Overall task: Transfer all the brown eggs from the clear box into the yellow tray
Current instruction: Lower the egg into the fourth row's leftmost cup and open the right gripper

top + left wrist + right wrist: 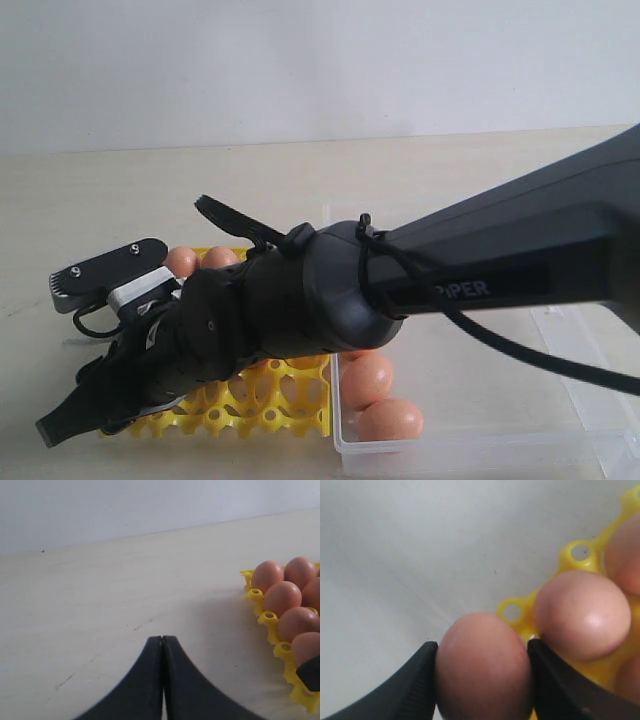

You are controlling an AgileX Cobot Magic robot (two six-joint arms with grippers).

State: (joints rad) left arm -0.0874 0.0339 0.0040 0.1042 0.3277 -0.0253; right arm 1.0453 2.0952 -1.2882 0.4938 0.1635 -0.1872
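**Right arm** [500,270]: matte black housing that tapers to a rounded joint and carries pale lettering [462,289] reading "PPER". A thin black cable [530,352] loops round the joint and trails toward 4 o'clock. At 9 o'clock, a dark plate [105,270] with two screws sits above a silver bracket [140,290].

**Left gripper** [162,645] and **right gripper** [482,650]: smooth, black, curved jaws.

The egg tray [270,400] is sitting on the bench [100,200], just left of the box [560,440]. Eggs [181,262] are resting in its far cups, and more eggs [367,380] are lying in the box's near left corner. The right gripper [482,645] is reaching across the tray, clasping one egg [482,680] by its corner.
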